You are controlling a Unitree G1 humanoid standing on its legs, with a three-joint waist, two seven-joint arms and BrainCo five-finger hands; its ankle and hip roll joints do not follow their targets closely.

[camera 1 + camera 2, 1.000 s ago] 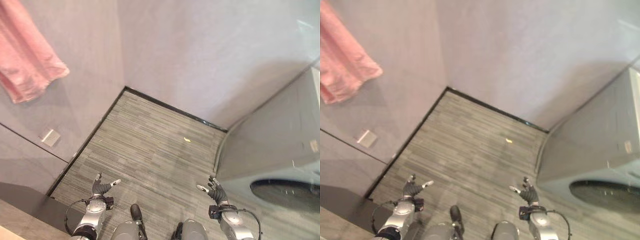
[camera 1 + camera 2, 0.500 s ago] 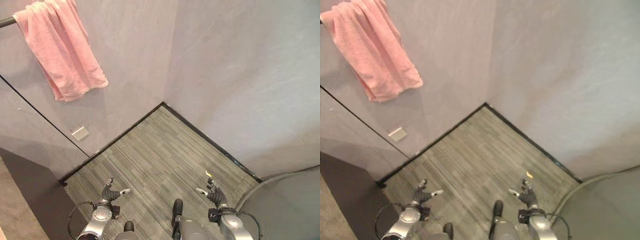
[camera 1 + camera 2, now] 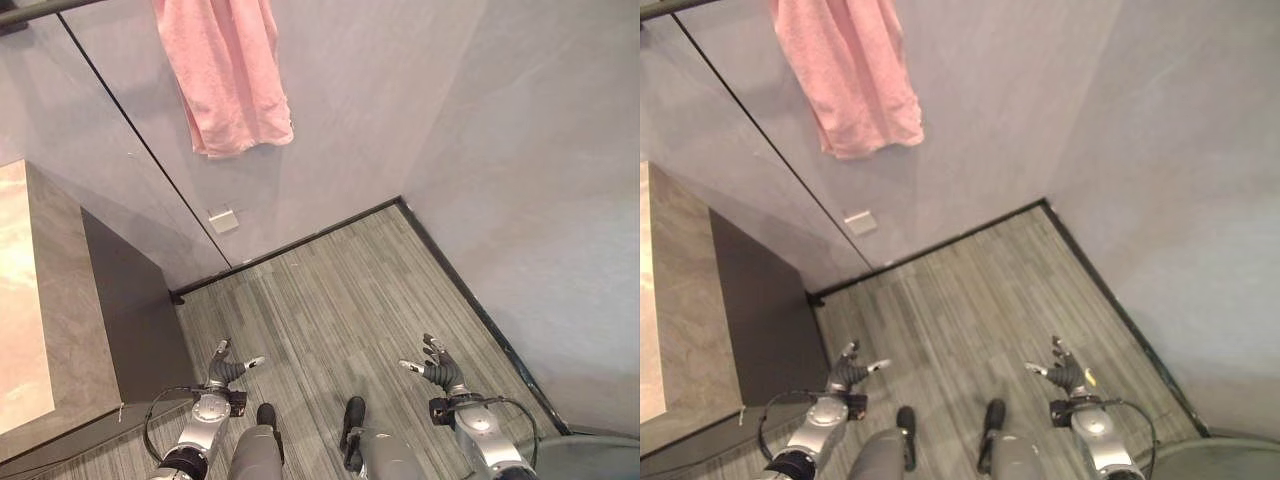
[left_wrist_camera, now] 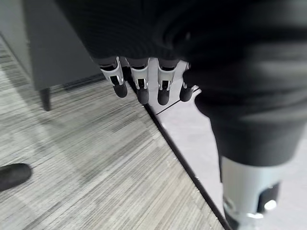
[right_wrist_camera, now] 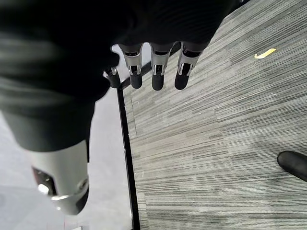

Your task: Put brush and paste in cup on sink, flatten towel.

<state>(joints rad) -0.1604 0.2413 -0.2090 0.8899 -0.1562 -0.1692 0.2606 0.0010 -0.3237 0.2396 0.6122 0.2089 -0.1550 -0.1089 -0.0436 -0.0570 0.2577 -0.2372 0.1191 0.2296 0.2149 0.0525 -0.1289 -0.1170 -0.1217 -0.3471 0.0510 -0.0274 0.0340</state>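
Now pink towel point(image 3: 228, 70) upper left; counter point(image 3: 30, 300) entered view.

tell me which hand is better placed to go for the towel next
Left, probably. The pink towel hangs up on the robot's left side, nearer the left hand. The right hand is across the floor. Both are open and empty.

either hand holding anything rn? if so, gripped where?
Nothing held. Left hand and right hand both hang open over the floor. The pink towel hangs on the wall, untouched.
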